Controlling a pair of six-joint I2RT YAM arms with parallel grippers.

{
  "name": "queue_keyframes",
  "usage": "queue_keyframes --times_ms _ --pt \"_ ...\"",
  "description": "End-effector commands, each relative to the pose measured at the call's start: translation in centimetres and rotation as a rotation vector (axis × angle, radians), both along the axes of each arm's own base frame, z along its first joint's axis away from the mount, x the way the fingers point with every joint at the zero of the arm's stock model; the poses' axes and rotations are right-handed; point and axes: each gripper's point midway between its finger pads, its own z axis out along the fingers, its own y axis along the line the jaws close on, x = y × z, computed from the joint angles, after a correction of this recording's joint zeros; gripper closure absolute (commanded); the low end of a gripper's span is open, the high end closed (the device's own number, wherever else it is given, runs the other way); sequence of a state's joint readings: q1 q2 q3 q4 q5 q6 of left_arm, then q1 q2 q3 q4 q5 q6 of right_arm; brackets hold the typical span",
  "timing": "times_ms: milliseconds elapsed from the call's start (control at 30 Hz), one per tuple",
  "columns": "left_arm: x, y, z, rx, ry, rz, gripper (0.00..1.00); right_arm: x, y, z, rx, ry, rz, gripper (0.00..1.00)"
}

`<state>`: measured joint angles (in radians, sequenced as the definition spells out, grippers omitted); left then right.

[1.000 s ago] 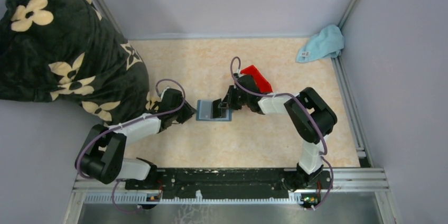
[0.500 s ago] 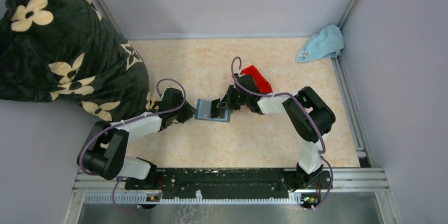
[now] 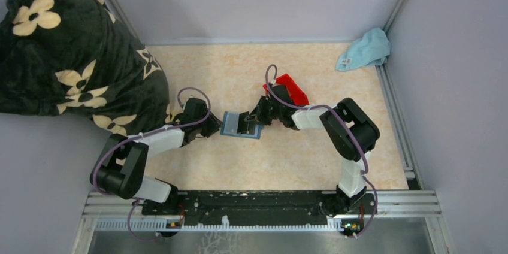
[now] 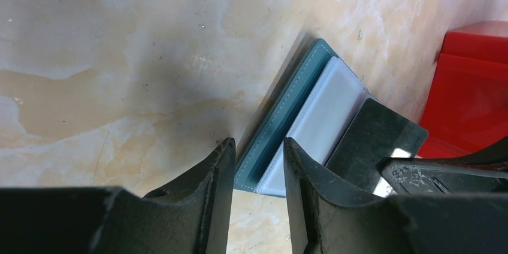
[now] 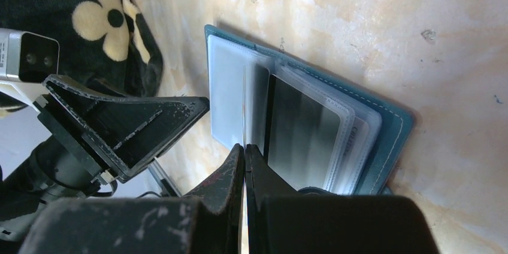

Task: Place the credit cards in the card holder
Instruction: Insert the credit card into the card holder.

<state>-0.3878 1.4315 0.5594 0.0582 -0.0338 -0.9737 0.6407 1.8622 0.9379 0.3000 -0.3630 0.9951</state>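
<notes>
Right end effector (image 5: 244, 146) seemingly pinches a credit card (image 4: 368, 134) above card holder (image 5: 389, 125).

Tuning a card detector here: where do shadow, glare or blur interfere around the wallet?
Left wrist: soft shadow on the table beside the card holder, small bright glint on the dark card. Right wrist: streaky sheen across the plastic sleeves; the right gripper looms dark near the lens. Top external: even light, little detail.
</notes>
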Motion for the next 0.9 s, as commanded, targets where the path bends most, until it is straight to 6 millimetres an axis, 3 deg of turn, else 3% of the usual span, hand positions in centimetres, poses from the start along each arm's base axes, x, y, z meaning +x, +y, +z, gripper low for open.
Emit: queue_keyframes --times_ms 0,400,867 --pt "-0.6 0.6 -1.4 0.032 0.047 -0.008 0.58 1.2 1.3 2.3 0.052 -0.025 -0.033 1.00" --pt "-0.5 0.5 -1.9 0.018 0.054 -0.012 0.59 0.7 0.1 0.5 0.004 -0.006 -0.074 1.00" --pt "-0.7 0.4 -2.0 0.006 0.054 -0.021 0.60 -0.1 1.5 -1.3 -0.010 0.021 -0.057 1.00"
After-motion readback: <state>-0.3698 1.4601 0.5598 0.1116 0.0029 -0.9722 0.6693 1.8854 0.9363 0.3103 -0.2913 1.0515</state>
